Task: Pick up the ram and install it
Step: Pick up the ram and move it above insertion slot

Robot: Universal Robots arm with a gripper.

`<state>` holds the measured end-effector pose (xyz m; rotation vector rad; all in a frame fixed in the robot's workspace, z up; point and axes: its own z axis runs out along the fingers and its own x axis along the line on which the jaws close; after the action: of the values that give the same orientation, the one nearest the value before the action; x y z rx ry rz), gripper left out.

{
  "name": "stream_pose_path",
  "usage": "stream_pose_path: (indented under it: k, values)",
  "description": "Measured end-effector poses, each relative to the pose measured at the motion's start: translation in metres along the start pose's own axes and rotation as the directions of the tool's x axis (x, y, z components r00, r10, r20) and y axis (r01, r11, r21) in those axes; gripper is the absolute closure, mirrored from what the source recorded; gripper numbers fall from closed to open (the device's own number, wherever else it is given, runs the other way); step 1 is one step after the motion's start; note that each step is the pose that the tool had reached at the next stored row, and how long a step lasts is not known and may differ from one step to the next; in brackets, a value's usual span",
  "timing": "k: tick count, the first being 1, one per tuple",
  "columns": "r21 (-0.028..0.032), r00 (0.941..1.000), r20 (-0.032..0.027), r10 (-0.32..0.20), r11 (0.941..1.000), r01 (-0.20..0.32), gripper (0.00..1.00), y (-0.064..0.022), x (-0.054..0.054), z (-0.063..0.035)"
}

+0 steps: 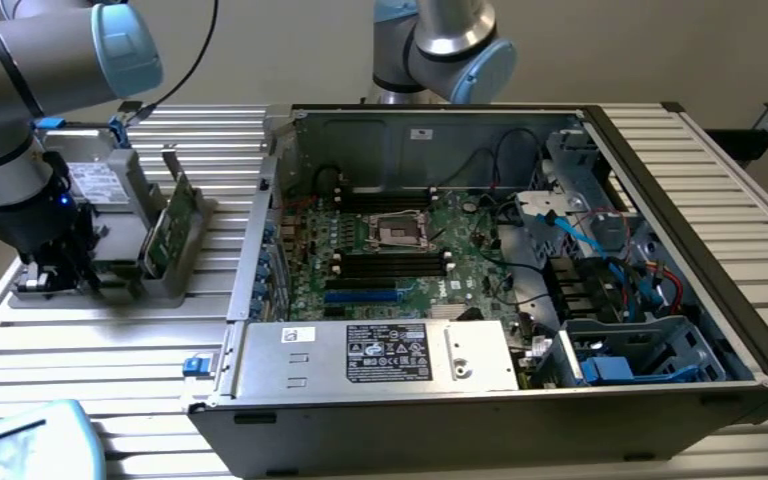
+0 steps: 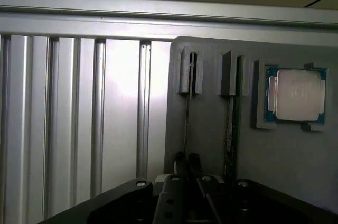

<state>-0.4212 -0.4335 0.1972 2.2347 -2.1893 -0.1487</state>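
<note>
1. Your ridged aluminium worktop (image 1: 104, 350) carries everything. The open black computer case (image 1: 491, 440) sits on the exterior view's right and the flat grey slotted holder (image 2: 296, 171) on its left, well apart.
2. The case lies with its side panel off, I judge so that the green motherboard (image 1: 398, 240) faces up and can be reached from above.
3. The holder keeps its boards standing on edge in narrow slots, likely so a pincer can straddle them from above. The taller green card with the metal bracket (image 1: 160, 235) stands there too.
4. The long, thin dark-green ram stick (image 2: 187, 113) stands on edge in its own slot, not yet lifted out.
5. The black pincer (image 2: 187, 156) sits over about the middle of the ram, its fingers closed against the stick's two faces, gripping it.
6. The square silver CPU chip (image 2: 296, 94) lies flat in its recess beside the slots, clear of the pincer.
</note>
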Motion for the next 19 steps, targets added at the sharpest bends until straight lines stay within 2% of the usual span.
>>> stream_pose_path:
  k: [7,19]
  values:
    - [-0.0011,1.0,0.0002,0.0,1.0,0.0,0.87,-0.0007,0.0,0.0]
    - [-0.011,1.0,0.0004,0.001,0.9999,-0.001,0.87,-0.004,-0.0003,-0.0067]
